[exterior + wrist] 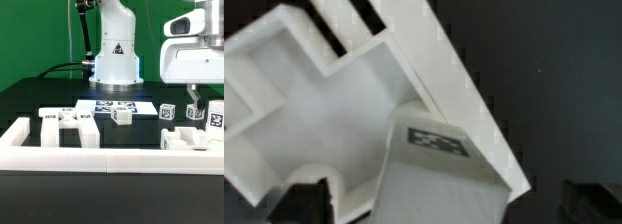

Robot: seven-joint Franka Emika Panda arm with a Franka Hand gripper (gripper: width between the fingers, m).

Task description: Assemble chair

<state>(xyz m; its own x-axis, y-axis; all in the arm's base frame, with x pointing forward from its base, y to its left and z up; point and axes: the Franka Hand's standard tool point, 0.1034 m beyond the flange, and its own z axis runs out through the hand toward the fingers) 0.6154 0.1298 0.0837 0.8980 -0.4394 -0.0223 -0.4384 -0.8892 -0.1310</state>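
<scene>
Gripper (195,102) low at ext. view's right, astride a tagged chair part (438,160); can't tell if pinching. Marker board (112,104) behind, border rail (100,158) in front.

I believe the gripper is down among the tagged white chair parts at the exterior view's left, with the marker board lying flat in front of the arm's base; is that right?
Not quite. The exterior view shows the gripper down among the tagged white chair parts at that view's right, not its left. The marker board does lie flat in front of the arm's base.
</scene>
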